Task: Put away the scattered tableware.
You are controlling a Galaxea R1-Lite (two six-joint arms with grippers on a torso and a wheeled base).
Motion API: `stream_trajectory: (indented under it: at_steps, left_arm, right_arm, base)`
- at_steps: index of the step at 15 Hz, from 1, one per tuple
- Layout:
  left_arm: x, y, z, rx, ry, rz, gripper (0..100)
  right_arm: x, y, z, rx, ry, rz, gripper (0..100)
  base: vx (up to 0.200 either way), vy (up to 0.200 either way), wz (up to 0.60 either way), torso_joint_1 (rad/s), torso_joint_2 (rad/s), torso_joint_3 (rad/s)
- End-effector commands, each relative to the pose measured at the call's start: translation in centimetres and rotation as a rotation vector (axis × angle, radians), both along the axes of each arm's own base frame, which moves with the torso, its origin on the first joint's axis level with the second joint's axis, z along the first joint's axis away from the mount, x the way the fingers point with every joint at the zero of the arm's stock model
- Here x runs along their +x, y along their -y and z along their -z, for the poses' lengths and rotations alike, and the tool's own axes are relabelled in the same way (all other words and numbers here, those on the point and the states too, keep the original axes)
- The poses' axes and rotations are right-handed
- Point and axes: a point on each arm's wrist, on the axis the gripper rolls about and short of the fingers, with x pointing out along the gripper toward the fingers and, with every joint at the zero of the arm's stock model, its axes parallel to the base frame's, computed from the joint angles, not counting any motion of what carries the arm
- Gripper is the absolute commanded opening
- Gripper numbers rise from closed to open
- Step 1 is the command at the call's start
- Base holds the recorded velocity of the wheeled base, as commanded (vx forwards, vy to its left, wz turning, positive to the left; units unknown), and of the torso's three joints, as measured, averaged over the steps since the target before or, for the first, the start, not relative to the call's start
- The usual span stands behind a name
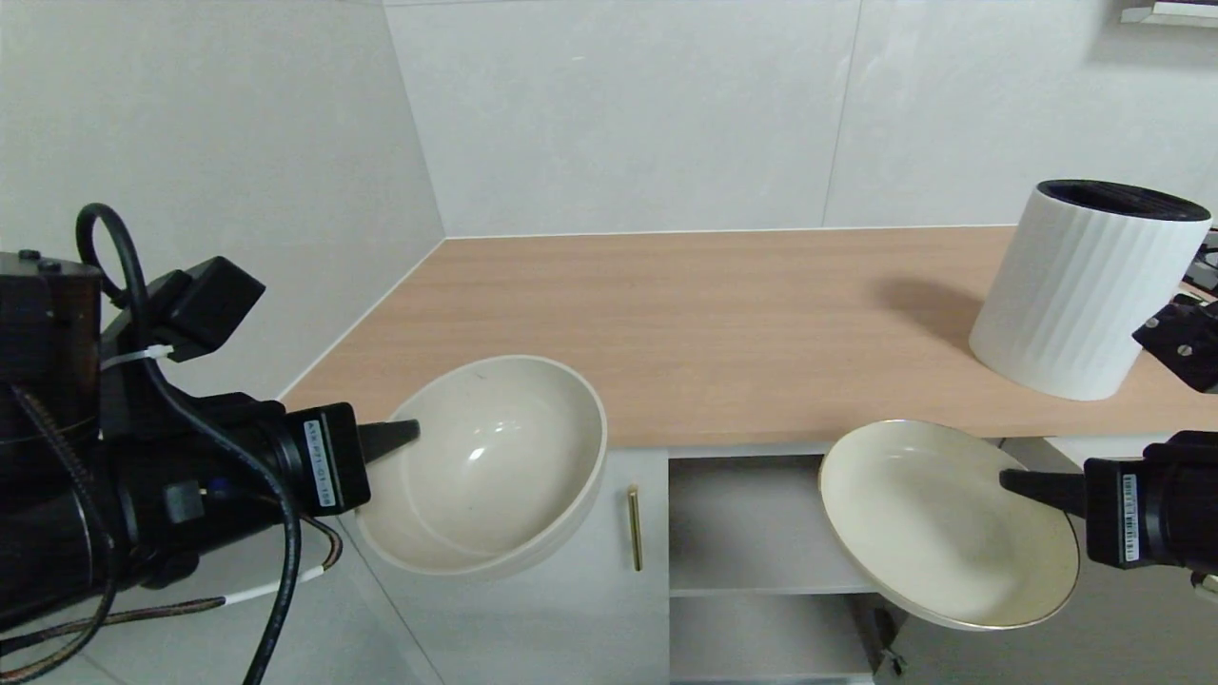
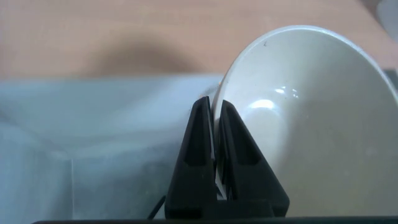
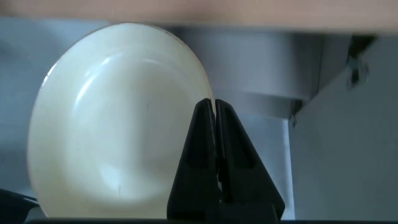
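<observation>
Mid-carry: gripping bowl [image 1: 485, 466] by rim in left pincer [image 1: 411, 433], lower left; plate [image 1: 937, 523] in right pincer [image 1: 1011, 480], lower right, both off worktop [image 1: 723, 323]. Next, likely: easing plate level onto open cupboard shelf [image 1: 752, 582].

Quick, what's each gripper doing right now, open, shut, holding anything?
Left gripper: shut on the rim of the bowl.
Right gripper: shut on the rim of the plate.

No print is fully legible. A white sticker [image 1: 324, 463] sits just behind the jaws of the left gripper [image 1: 411, 431], a second sticker [image 1: 1129, 518] behind those of the right gripper [image 1: 1011, 479]; both are too small to read in full.
</observation>
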Motion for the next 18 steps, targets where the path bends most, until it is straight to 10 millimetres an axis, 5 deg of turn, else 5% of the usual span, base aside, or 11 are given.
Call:
stream_trajectory:
  at_steps: [1, 12, 18]
  left_arm:
    - [0.1, 0.0, 0.1, 0.002, -0.005, -0.001, 0]
    - [0.0, 0.0, 0.5, 0.012, -0.017, 0.002, 0]
    - [0.1, 0.1, 0.6, 0.015, -0.021, 0.001, 0]
  right_arm:
    - [-0.1, 0.0, 0.0, 0.000, 0.004, 0.001, 0]
    - [-0.1, 0.1, 1.0, -0.008, 0.038, -0.011, 0]
    - [-0.2, 0.1, 1.2, -0.020, 0.060, -0.023, 0]
  base:
    - [0.000, 0.000, 0.00, 0.000, 0.00, 0.000]
    - [0.000, 0.000, 0.00, -0.004, 0.01, 0.004]
    - [0.000, 0.000, 0.00, -0.154, 0.41, 0.247]
